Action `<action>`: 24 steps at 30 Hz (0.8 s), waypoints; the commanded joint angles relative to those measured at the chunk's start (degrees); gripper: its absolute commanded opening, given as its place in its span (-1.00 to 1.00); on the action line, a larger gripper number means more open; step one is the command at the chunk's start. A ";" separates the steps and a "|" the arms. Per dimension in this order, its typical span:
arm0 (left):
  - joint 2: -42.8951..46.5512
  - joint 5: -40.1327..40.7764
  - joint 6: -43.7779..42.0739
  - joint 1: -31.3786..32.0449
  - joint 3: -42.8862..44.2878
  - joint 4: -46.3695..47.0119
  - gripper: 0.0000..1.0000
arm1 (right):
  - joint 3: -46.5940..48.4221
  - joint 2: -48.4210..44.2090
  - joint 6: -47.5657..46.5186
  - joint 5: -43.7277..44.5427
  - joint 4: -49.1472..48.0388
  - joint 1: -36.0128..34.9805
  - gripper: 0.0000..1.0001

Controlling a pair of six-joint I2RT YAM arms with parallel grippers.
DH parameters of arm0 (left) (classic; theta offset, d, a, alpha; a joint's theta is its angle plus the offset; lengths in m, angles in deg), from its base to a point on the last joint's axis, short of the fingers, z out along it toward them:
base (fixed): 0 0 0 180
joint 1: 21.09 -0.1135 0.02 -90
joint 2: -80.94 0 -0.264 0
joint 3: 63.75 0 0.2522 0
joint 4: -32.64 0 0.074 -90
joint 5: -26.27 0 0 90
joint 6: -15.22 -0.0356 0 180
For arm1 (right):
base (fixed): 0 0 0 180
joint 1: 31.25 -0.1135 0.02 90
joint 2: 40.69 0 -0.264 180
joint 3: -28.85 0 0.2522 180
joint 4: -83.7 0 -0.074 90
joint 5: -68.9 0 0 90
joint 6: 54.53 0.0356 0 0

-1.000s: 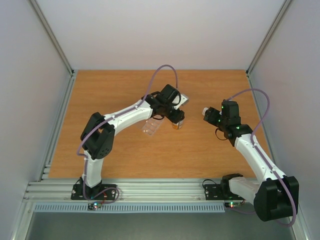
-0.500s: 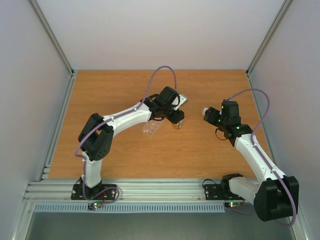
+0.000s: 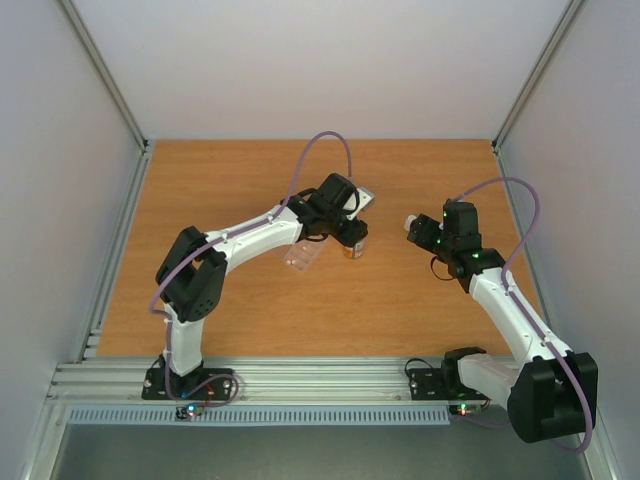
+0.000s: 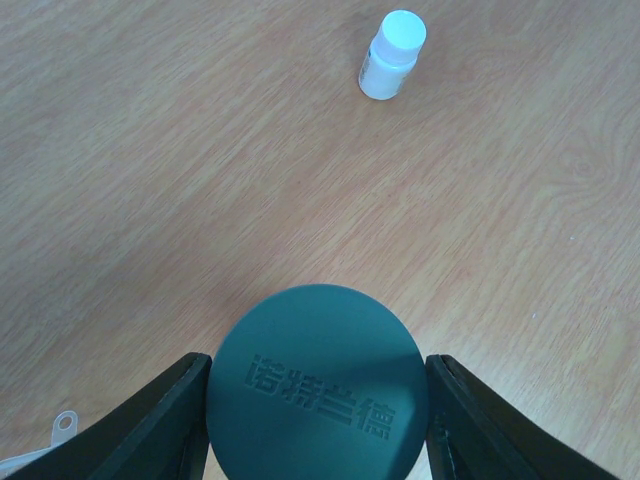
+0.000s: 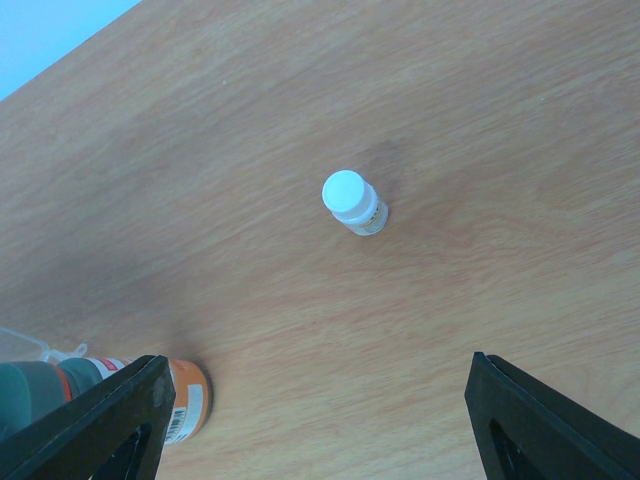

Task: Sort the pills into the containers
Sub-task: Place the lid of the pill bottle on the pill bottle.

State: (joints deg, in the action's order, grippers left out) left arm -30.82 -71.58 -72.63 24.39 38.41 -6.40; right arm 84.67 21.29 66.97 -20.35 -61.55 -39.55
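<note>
While left gripper (image 4: 318, 372) sits clamped on the round dark-teal plastic cap (image 4: 316, 345) of the orange pill bottle (image 5: 185, 400), right gripper (image 5: 316, 385) hangs spread wide, grasping nothing, above the small white-capped white bottle (image 5: 353, 203). No pills visible; presumably bottled. Clear plastic compartment box (image 3: 300, 255) lies just beside the orange bottle. Likely step: uncapping. Best done with pads square on the cap's rim, orange body braced by the other arm, bottle upright so nothing spills. Cap embossed 诺特兰德; orange label shows a barcode, text too small; white bottle's label unreadable.
</note>
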 commanded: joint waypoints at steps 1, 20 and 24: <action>2.62 0.74 0.40 0.32 -1.08 1.03 0.04 | -0.58 -0.50 0.13 -0.14 -0.57 0.30 0.65; 4.41 0.16 0.83 0.30 -3.01 1.97 0.04 | -0.84 -1.23 0.55 -0.14 -0.18 0.29 0.65; 4.10 0.36 0.92 0.31 -3.45 2.96 0.04 | -0.95 -1.67 0.63 -0.14 0.01 0.30 0.65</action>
State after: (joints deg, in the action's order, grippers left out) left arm -28.48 -71.04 -72.10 24.36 35.90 -6.38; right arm 84.34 21.11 66.99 -20.35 -61.53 -39.55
